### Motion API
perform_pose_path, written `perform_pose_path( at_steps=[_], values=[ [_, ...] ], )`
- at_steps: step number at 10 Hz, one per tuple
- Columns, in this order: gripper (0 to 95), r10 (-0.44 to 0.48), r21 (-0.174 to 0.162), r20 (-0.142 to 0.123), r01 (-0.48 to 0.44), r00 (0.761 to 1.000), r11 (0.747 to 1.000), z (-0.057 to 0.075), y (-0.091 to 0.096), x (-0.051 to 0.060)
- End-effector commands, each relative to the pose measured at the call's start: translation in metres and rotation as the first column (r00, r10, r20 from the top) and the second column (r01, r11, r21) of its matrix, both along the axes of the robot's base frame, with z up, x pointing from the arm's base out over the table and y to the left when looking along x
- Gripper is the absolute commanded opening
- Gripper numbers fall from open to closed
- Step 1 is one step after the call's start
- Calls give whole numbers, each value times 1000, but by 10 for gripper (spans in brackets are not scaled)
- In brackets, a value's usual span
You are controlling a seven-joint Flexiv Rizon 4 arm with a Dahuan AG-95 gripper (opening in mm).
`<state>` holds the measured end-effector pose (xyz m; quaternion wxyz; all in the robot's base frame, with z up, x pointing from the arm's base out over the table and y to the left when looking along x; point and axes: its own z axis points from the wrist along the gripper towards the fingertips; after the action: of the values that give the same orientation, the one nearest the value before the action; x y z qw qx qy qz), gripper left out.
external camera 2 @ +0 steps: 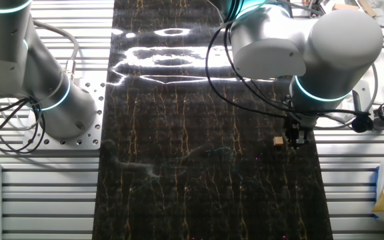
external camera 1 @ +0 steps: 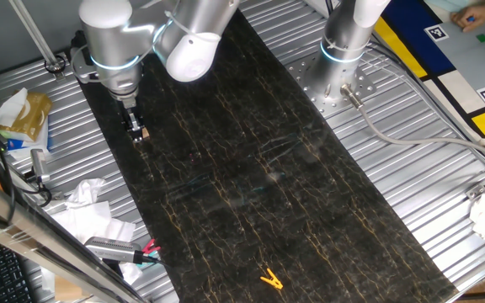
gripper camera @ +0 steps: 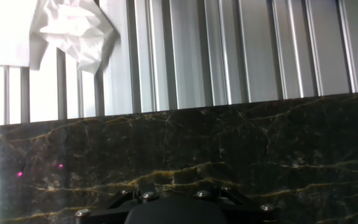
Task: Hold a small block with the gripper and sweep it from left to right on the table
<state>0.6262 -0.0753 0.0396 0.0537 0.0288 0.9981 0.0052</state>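
Note:
The small block [external camera 1: 144, 134] is a tiny tan cube on the dark veined table [external camera 1: 251, 177], near its left edge. My black gripper [external camera 1: 135, 126] points down right beside it, fingertips at the block's level. In the other fixed view the block [external camera 2: 279, 141] sits just left of the gripper [external camera 2: 297, 137], close to the table's [external camera 2: 199, 173] right edge. The fingers look close together; they neither grip the block nor touch it. The hand view shows the gripper's black body [gripper camera: 173, 211] over the table [gripper camera: 229, 143]; the block is hidden there.
A yellow clip [external camera 1: 270, 279] lies near the table's front end. The second upright silver arm [external camera 1: 348, 34] stands on the ribbed metal at the back, also in the other fixed view [external camera 2: 42, 100]. Crumpled white paper [external camera 1: 87, 202] and clutter lie left of the table.

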Motion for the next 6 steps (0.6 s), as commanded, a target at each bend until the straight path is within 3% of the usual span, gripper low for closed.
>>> perform_pose_path(
  at_steps=[1, 6],
  values=[
    [380, -3, 0, 1, 3, 1000, 1000, -1, 1, 1],
    [380, -4, -1, -1, 4, 1000, 1000, -1, 2, 1]
  ],
)
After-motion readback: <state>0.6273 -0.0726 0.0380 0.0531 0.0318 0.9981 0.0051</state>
